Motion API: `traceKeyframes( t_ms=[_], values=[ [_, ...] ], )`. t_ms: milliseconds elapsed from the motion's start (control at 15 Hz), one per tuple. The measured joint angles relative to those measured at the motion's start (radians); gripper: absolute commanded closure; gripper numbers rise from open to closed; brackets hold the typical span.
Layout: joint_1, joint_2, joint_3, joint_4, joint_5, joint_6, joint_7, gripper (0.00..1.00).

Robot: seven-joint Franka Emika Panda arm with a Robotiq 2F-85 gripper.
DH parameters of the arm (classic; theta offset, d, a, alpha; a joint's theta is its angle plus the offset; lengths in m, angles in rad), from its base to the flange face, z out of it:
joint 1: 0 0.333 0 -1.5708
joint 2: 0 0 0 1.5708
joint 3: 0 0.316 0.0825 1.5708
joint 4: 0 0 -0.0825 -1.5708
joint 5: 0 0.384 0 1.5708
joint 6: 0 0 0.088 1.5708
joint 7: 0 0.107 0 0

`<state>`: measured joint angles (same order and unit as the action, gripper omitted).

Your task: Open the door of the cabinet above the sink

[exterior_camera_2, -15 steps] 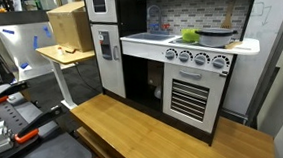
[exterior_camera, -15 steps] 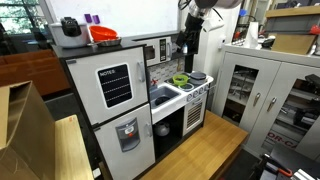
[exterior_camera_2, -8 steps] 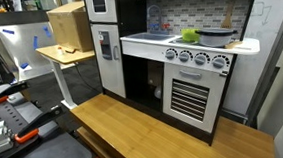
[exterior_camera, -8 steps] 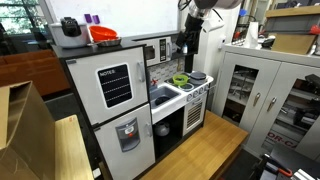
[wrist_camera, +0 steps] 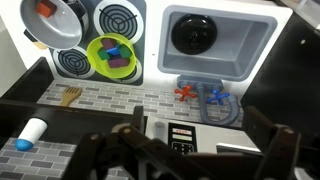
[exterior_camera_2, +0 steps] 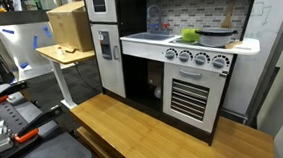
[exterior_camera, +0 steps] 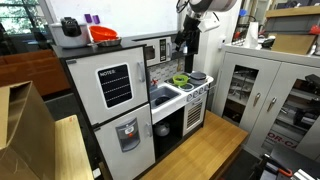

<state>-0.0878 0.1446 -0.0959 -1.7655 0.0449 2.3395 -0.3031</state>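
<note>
fridge (exterior_camera: 112, 105) left of sink (exterior_camera: 163, 97) in an exterior view | stovetop (exterior_camera: 197, 84) right of the sink, bowl (exterior_camera: 180, 80) sitting on it | wrist view: pan (wrist_camera: 55, 20) just beside that bowl, taps (wrist_camera: 205, 97) between sink and back wall | box (exterior_camera_2: 70, 26) on the table (exterior_camera_2: 65, 56) next to the fridge | metal cabinet (exterior_camera: 255, 95) off right, well apart

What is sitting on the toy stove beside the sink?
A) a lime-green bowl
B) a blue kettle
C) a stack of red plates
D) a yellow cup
A: the wrist view shows a lime-green bowl with small coloured pieces in it, resting on the stove next to the sink.
</note>
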Motion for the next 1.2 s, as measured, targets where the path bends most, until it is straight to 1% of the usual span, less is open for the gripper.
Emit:
traceKeyframes(
  t_ms=[467,667,933,1000,1067,1133,1200],
  values=[
    [-0.019,0.185,0.012,0.193,0.008,0.009,-0.015,0.0],
    [-0.026,0.253,0.013,0.275,0.008,0.008,0.003,0.0],
    [-0.036,0.313,0.014,0.356,0.008,0.007,0.038,0.0],
    [-0.036,0.324,0.015,0.371,0.008,0.006,0.048,0.25],
    [-0.036,0.335,0.016,0.388,0.008,0.005,0.059,0.27],
    [-0.036,0.344,0.018,0.401,0.008,0.004,0.068,0.33],
    [-0.036,0.353,0.019,0.414,0.008,0.002,0.079,0.42]
  ],
)
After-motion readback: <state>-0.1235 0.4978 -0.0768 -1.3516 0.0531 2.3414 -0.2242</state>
